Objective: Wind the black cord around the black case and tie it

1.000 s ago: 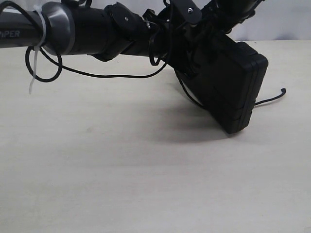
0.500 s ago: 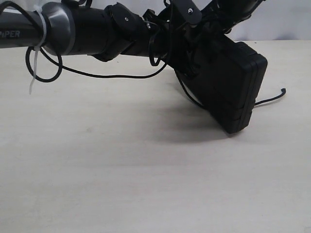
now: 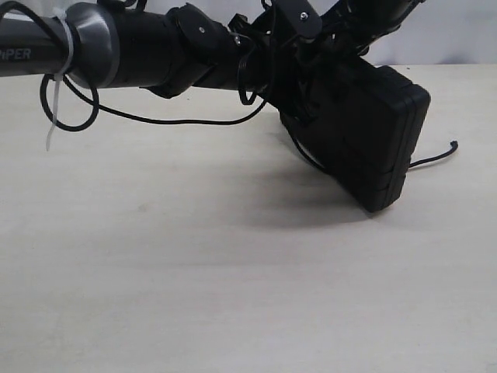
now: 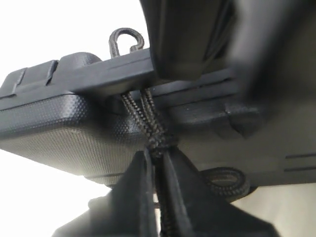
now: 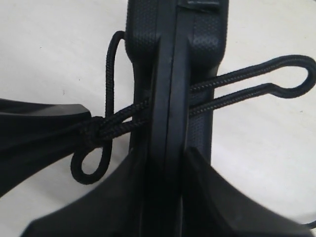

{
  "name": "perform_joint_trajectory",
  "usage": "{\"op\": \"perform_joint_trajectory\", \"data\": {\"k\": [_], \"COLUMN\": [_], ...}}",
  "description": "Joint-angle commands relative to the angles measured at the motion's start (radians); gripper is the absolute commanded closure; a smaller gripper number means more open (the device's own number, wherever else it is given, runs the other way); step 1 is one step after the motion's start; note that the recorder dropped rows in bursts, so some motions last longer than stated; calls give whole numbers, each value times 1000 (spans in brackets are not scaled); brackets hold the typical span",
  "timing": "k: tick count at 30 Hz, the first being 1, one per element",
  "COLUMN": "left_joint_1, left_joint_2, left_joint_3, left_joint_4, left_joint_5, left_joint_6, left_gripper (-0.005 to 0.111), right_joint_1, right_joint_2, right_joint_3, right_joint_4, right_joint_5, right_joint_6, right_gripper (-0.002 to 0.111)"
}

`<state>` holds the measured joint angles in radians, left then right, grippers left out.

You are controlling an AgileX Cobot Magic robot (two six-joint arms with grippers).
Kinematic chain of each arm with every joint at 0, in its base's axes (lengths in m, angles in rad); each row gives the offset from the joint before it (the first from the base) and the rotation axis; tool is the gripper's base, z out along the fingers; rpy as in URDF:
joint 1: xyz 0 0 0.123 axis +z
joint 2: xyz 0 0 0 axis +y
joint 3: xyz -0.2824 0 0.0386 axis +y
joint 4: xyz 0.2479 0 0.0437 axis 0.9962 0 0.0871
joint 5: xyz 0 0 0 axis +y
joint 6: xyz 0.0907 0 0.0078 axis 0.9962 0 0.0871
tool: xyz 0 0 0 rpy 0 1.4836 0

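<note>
Two robot arms meet over a pale tabletop (image 3: 194,295), where the black case (image 3: 365,140) hangs tilted on one corner, low over the surface; whether that corner touches down cannot be told. The right gripper (image 5: 165,154) has its fingers (image 5: 212,197) closed on either side of the case's seamed edge. The left gripper (image 4: 155,159) pinches the black cord (image 4: 136,114) narrowly at its knot (image 4: 158,143), just off the case's wall. From the knot a doubled strand runs across the edge and ends in a free loop (image 5: 311,74) on the far side, and a loose tail (image 3: 435,158) trails out beside the case. The case looks to be a rigid, fairly light plastic shell with a pebbled skin that should give the fingers fair purchase. It is best held across its thin edge, clear of the cord's path. The braided cord is limp and slight, and it is likely to slacken and slide off a rounded corner once tension drops. It is best taken at the knot or close to the case, where a pinch has something to bite on.
</note>
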<state>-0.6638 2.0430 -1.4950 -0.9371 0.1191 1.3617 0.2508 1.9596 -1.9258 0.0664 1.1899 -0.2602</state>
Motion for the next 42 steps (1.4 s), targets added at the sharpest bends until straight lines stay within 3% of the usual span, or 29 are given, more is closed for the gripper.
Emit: {"op": "perform_joint_trajectory", "data": {"k": [1, 11, 18, 20, 23, 25, 27, 28, 29, 35, 36, 37, 38, 39, 40, 42], "left_joint_1": [0, -9, -47, -45, -45, -45, -47, -47, -47, -59, -59, -59, -59, -59, -59, -59], "left_joint_2": [24, 24, 24, 28, 49, 64, 64, 64, 64, 64, 64, 64, 64, 64, 62, 60], "left_joint_3": [4, 4, 4, 4, 4, 4, 4, 4, 4, 4, 4, 4, 4, 4, 4, 4], "left_joint_4": [-4, -19, -19, -19, 8, 8, 1, 1, 8, 24, 24, 26, 26, 28, 62, 208], "left_joint_5": [0, 9, -68, -42, -37, -84, -171, -175, -156, -133, -136, -132, -125, -119, -91, -58], "left_joint_6": [-1, -1, -1, -1, -1, -1, -1, -1, -1, -6, -6, -6, -6, -6, 2, 2], "left_gripper": [107, 107, 107, 100, 70, 65, 67, 90, 104, 106, 102, 90, 69, 59, 54, 54], "right_joint_1": [16, 16, 19, 19, 19, 19, 19, 19, 19, 19, 19, 19, 19, 19, 19, 19], "right_joint_2": [-35, -35, -35, -35, -35, -35, -35, -35, -35, -35, -35, -35, -35, -35, -35, -35], "right_joint_3": [-5, -5, 32, 34, 34, 34, 34, 34, 34, 42, 55, 71, 93, 96, 97, 97], "right_joint_4": [134, 215, 224, 224, 224, 224, 213, 213, 215, 311, 309, 303, 296, 296, 296, 284], "right_joint_5": [31, 31, 31, 31, 31, 31, 31, 31, 31, 31, 31, 31, 31, 31, 31, 31], "right_joint_6": [-14, -16, -16, -16, -16, -16, -16, -16, -16, -16, -20, -25, -34, -37, -38, -42], "right_gripper": [87, 87, 87, 87, 87, 87, 87, 87, 87, 87, 87, 87, 87, 87, 87, 87]}}
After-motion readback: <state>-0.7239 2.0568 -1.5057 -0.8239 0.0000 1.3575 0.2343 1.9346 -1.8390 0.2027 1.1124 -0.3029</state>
